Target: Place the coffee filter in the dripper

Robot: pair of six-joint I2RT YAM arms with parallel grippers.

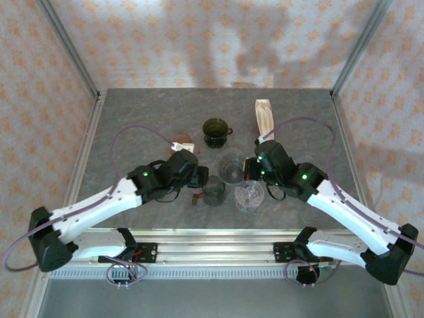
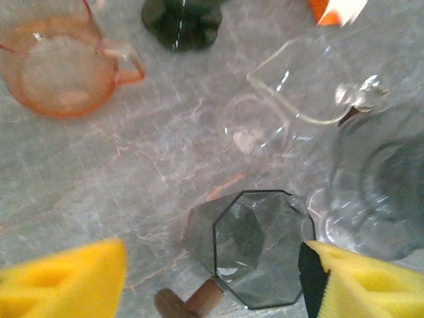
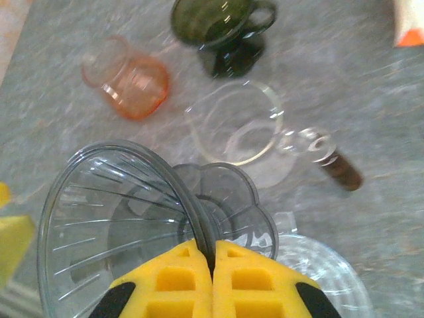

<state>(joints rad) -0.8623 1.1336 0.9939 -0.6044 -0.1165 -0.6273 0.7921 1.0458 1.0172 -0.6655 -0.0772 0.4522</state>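
The right hand [image 3: 212, 255] is closed on the rim of a ribbed dripper [image 3: 99, 212] – the glass wall is pinched between its two yellow pads. The left hand [image 2: 212, 285] is spread wide above a grey dripper [image 2: 258, 255], one pad at either side of it. Whether the right-side pad touches the grey rim cannot be told from the wrist view.

Seen from above, the coffee filter [image 1: 265, 116] is laid on the surface [image 1: 132, 119] at about 1 o'clock from the clear dripper [image 1: 232, 167]. It is well apart from the ribbed dripper and is held by neither hand. The clear dripper is set in the middle of the group. A green dripper [image 1: 215, 131] is placed at its 11 o'clock and a pink dripper [image 1: 182, 140] at its 10 o'clock, partly covered by the left arm. The grey dripper is found at 7 o'clock from the clear one – its wooden handle is turned toward 8 o'clock. A cut-glass piece is seen at 5 o'clock, just beside the grey one.
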